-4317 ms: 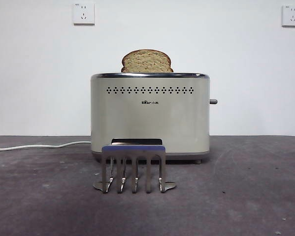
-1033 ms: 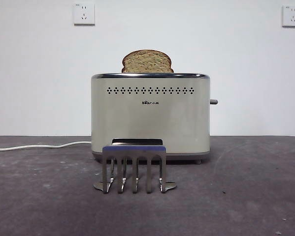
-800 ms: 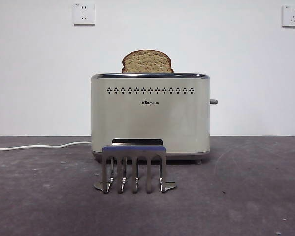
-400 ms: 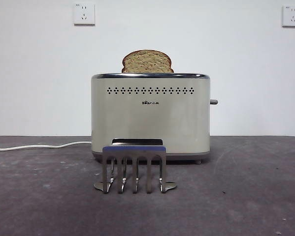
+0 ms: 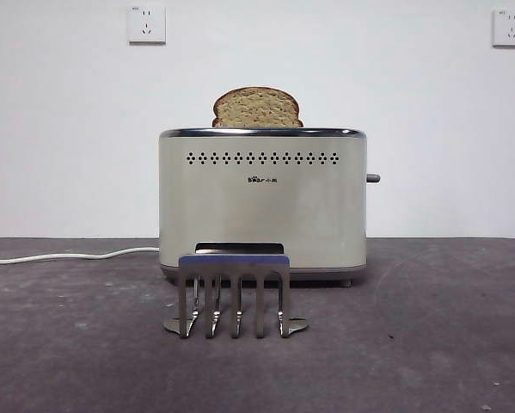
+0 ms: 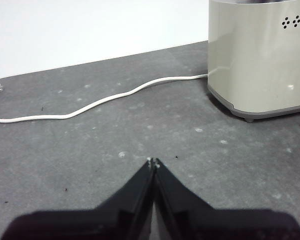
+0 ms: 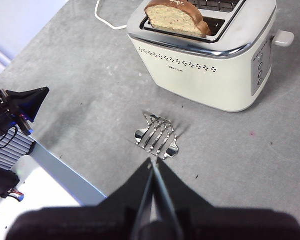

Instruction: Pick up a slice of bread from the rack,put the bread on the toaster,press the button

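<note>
One slice of bread (image 5: 257,107) stands in the toaster (image 5: 262,202), its rounded crusted top poking above the chrome rim; from the right wrist view you can see it sits in the slot nearer the side with the row of holes, leaning slightly against the slot edge. The button (image 5: 373,178) sticks out of the toaster's narrow side, up near the level of the logo, and nothing touches it. In front of the toaster, just apart from it, the rack (image 5: 235,294) stands on the grey table (image 5: 429,344) with no bread between its prongs.

Your left gripper (image 6: 153,162) hangs low over bare table with its jaws pressed together, off to the toaster's cord side; the white power cord (image 6: 94,104) snakes away from the toaster's base across the table. Your right gripper (image 7: 153,162) is also pinched closed on nothing, held high above the table with the rack just beyond its tips. The black wedge at the table's edge in that view is probably the left gripper, though it is too small to be sure. Two wall sockets (image 5: 146,23) sit on the white wall behind.
</note>
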Available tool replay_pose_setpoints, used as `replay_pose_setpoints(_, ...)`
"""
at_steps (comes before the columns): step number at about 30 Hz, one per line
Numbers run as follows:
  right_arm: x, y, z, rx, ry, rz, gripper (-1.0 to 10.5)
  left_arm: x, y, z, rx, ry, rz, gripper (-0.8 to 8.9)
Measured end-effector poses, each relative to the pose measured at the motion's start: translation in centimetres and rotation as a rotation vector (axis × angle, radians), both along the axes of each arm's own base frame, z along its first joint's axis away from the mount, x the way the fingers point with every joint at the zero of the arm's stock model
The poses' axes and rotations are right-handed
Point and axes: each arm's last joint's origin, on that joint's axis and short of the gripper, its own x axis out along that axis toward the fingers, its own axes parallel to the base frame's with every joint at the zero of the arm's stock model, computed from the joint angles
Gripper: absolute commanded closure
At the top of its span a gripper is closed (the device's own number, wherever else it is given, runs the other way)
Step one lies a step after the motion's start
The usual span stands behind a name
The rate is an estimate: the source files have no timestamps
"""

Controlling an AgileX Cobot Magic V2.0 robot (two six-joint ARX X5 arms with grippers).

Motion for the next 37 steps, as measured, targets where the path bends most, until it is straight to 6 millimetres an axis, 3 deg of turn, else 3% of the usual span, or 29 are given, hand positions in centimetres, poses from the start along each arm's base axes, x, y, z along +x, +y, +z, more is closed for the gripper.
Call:
replay_pose_setpoints(20, -0.1, -0.2, 0.0, -0.012, -0.018, -0.005, 9.5, 0.0, 0.0, 0.0, 0.0, 0.0, 0.0, 8.17)
replay_pose_setpoints(23, -0.2, -0.6, 0.4, -0.029, -0.088, -0.018, 9.5, 0.0, 0.0, 0.0, 0.0, 0.0, 0.0, 8.16)
replay_pose_setpoints(29, -2.2, -1.2, 1.8, -0.017, -0.432, -0.098, 9.5, 0.0, 0.0, 0.0, 0.0, 0.0, 0.0, 8.16)
replay_pose_setpoints(33, -3.5, -1.5, 0.5, -0.03, -0.626, -0.229, 9.5, 0.0, 0.0, 0.0, 0.0, 0.0, 0.0, 8.16)
replay_pose_setpoints(37, -2.9, -1.8, -3.4, -0.038, -0.709, -0.366, 9.5, 0.0, 0.0, 0.0, 0.0, 0.0, 0.0, 8.16)
